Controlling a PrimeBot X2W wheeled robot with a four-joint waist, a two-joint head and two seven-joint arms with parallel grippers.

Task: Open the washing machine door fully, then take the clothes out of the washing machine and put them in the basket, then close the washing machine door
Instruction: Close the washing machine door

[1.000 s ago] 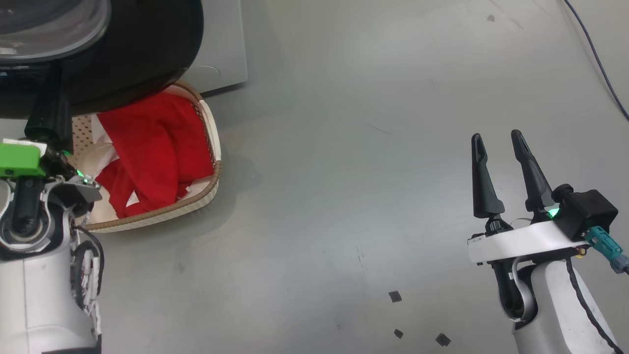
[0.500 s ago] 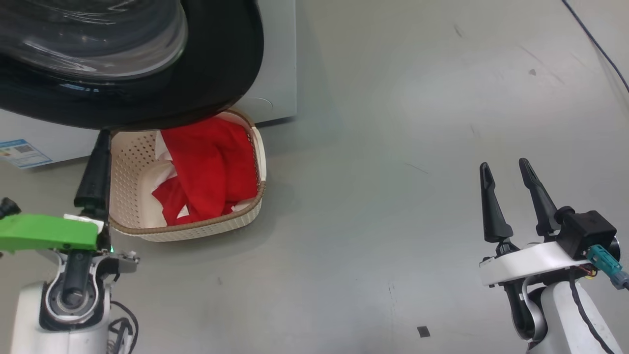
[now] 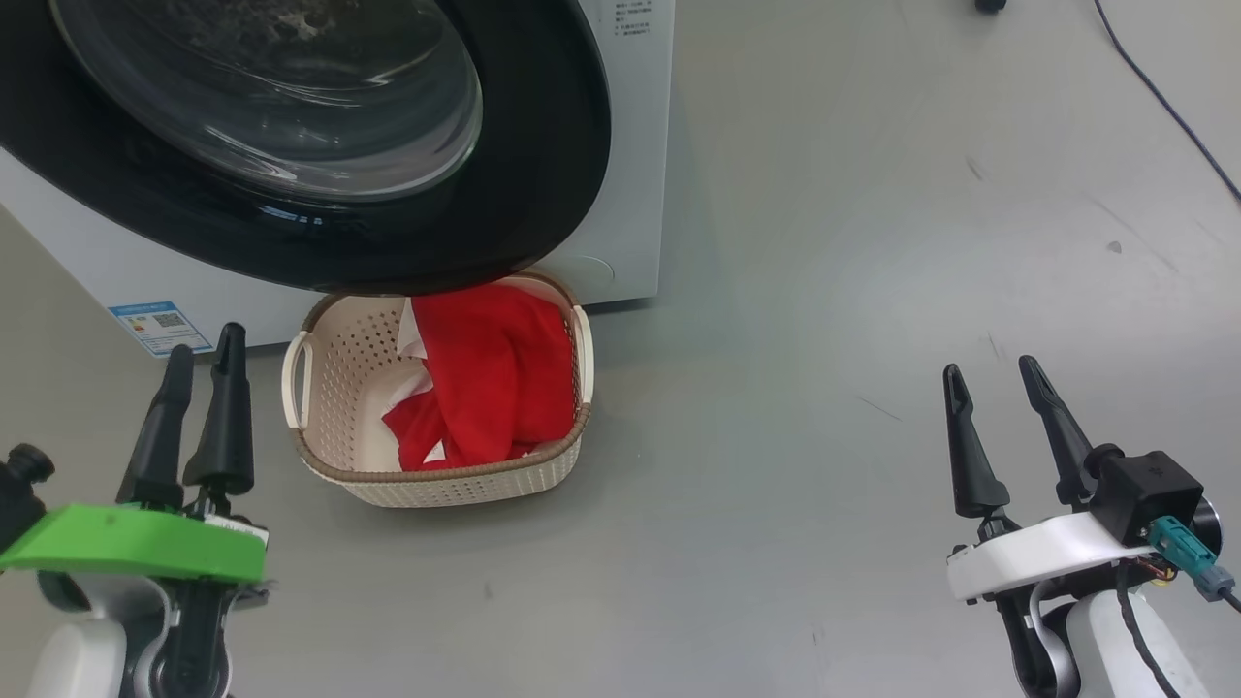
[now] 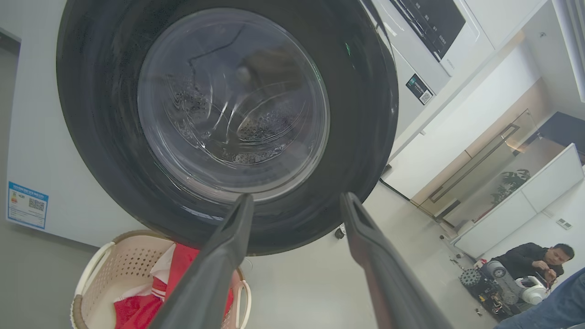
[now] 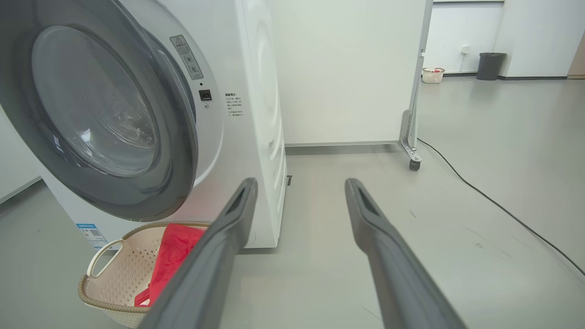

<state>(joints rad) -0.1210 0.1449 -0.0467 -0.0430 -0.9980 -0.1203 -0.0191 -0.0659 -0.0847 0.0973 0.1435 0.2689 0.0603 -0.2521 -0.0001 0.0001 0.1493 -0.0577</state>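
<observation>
Clothes: bright red fabric with white cloth parts, crumpled in the right half of the basket. The basket is cream and perforated with a brown woven-look rim, and stands on the grey floor just before the washing machine. Washing machine door: glossy black rim, clear glass bowl, overhanging the basket's far edge; swung open, not latched. My left claw: fingers spread, empty, near the basket's left. My right claw: fingers spread, empty, well apart.
</observation>
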